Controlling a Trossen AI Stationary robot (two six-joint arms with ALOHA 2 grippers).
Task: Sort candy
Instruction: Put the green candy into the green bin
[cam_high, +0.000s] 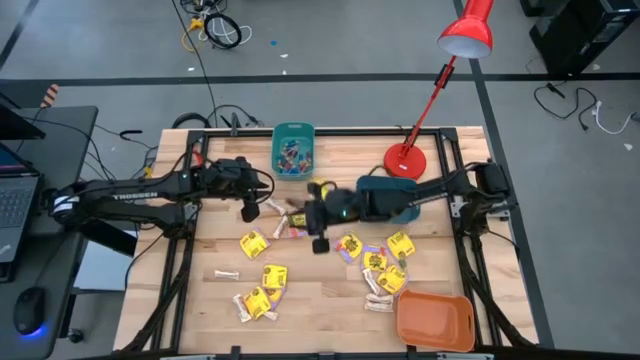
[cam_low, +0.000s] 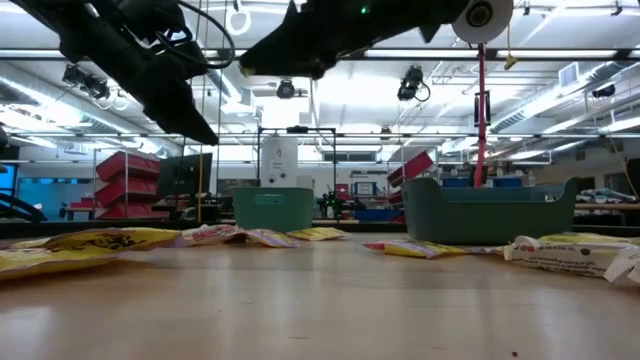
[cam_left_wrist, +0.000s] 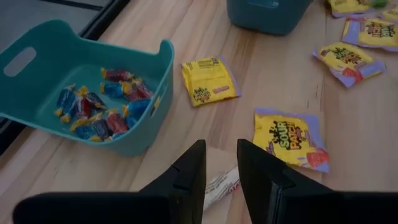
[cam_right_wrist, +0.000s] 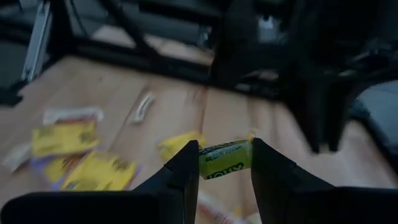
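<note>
Yellow candy packets (cam_high: 262, 282) and pale stick pieces (cam_high: 228, 274) lie scattered flat on the wooden table. A teal bin (cam_high: 293, 150) at the far side holds small blue and red pieces (cam_left_wrist: 102, 106). My left gripper (cam_high: 249, 211) is off the table near that bin, part open and empty. My right gripper (cam_high: 320, 242) is above the table's middle, shut on a small yellow-green wrapped piece (cam_right_wrist: 225, 158). In the low view both grippers (cam_low: 195, 125) (cam_low: 285, 60) are well above the tabletop. My left gripper is above a pale stick piece (cam_left_wrist: 222, 182), which lies on the table and shows between its two fingers (cam_left_wrist: 194, 174). The fingers hide both ends of the piece. The gripper is up off the table. My right gripper pinches the yellow-green piece (cam_right_wrist: 224, 160) between its two fingers (cam_right_wrist: 186, 171), one on each end. The piece sits crosswise in the gap, tilted a little, and is lifted clear of the table.
A dark teal bin (cam_high: 385, 196) stands under the right arm at the far right. An orange bin (cam_high: 435, 320) sits at the near right corner. A red lamp's base (cam_high: 405, 160) stands at the far right. Bare wood shows at the near left.
</note>
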